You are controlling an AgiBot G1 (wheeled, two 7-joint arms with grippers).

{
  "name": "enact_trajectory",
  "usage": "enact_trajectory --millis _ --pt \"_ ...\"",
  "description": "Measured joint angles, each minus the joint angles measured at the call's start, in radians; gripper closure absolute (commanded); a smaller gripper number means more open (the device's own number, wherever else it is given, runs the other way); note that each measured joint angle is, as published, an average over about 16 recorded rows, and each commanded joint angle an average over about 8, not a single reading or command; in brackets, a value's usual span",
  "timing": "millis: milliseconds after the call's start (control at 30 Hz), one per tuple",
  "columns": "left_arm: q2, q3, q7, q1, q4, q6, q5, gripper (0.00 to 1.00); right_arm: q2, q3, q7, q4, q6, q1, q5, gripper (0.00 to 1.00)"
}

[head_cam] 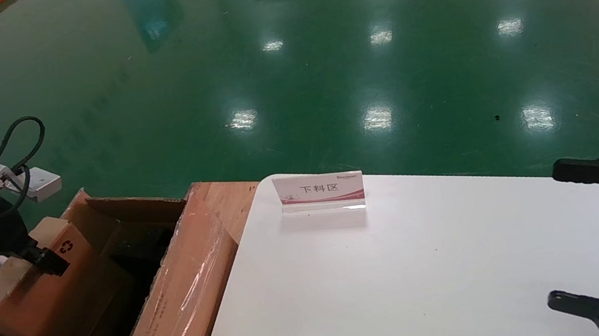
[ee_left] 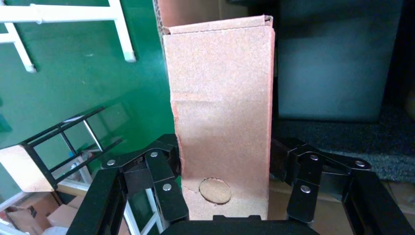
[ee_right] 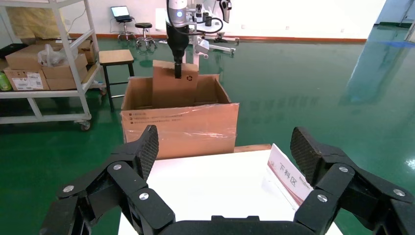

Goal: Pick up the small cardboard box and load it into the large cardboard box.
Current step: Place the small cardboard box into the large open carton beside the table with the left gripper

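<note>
Small cardboard box [head_cam: 32, 294] hangs edge-on below the left gripper [head_cam: 49, 259], which pinches its upper narrow edge near the recycling symbol, its long axis slanting down into the open mouth of the large cardboard box [head_cam: 178, 294] directly beneath. Judging by this, the coming move is a straight lowering toward the black foam. Right gripper [ee_right: 225, 156] hovers spread wide over the white bench [head_cam: 429, 266], well apart from both boxes.

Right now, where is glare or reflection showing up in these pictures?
Head view: ceiling lights mirror as bright patches on the green floor, and the clear film on the large cardboard box shines. Right wrist view: the same film glints.
</note>
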Motion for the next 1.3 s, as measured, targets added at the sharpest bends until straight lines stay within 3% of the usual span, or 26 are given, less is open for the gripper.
enact_trajectory --millis 633,1300 --pt "0.077 -0.035 0.091 0.088 0.189 -0.015 -0.052 1.00 0.000 -0.001 -0.001 0.000 0.000 0.000 0.001 0.00" --pt "0.101 -0.053 0.117 0.217 0.280 -0.030 -0.100 1.00 0.001 -0.002 -0.001 0.000 0.001 0.000 0.001 0.00"
